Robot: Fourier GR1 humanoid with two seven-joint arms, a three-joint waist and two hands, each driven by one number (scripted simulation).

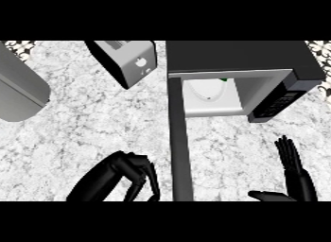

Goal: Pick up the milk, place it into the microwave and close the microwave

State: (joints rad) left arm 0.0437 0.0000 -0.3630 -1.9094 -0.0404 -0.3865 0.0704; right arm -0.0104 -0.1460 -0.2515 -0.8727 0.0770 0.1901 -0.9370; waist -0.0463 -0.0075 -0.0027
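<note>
Head view, looking down at the counter. Landmark: the microwave.

- The microwave stands at the far right of the counter, cavity facing me. Its door is swung fully open and shows edge-on as a dark bar running from the cavity's left side straight toward me.
- The milk is inside the microwave, at the back of the cavity, mostly hidden by the microwave's top. Only a bit of green of it shows. I cannot tell whether it stands or lies.
- The button panel sits to the right of the cavity.
- My left hand is in front of the microwave, on the left side of the open door and just beside it, near the door's free end. The fingers are curled downward and hold nothing that I can see. Whether they touch the door I cannot tell.
- My right hand is in front of the microwave, to the right of the door and well apart from it, below the button panel. It rests with fingers straight and pointing away from me, the thumb out to the left, holding nothing.
- A toaster stands just left of the microwave, tilted in this view.
- A large grey object lies well left of the microwave, at the counter's edge.
</note>
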